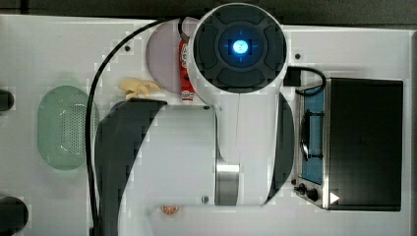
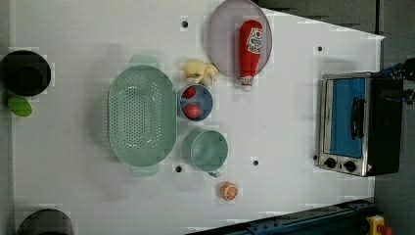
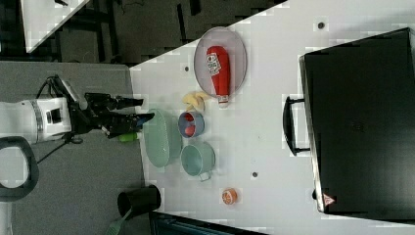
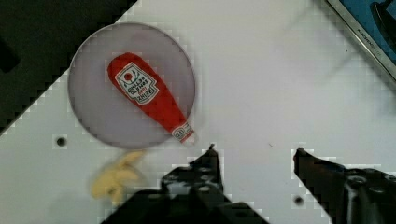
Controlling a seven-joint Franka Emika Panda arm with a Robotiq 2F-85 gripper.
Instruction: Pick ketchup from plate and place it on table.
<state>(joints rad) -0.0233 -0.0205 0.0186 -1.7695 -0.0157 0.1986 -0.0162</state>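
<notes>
The ketchup (image 2: 249, 46), a slim red bottle with a white label, lies flat on the pale lilac plate (image 2: 222, 34), its cap reaching over the rim toward the white table (image 2: 288, 127). In the wrist view the ketchup (image 4: 148, 95) rests on the plate (image 4: 93, 109), and my gripper (image 4: 256, 154) hovers open above bare table (image 4: 261, 70) beside the bottle's cap, with nothing between its fingers. The right view shows my gripper (image 3: 147, 109) held high, away from the ketchup (image 3: 219, 68). In the top view my arm hangs over the plate (image 1: 162, 59) and half covers the ketchup (image 1: 185, 69).
A yellow banana bunch (image 2: 199, 72) lies by the plate. Beside it stand a blue bowl (image 2: 195, 103) of red fruits, a green cup (image 2: 209, 149) and a green perforated basket (image 2: 142, 115). An orange slice (image 2: 228, 190) and a toaster oven (image 2: 352, 125) sit farther off.
</notes>
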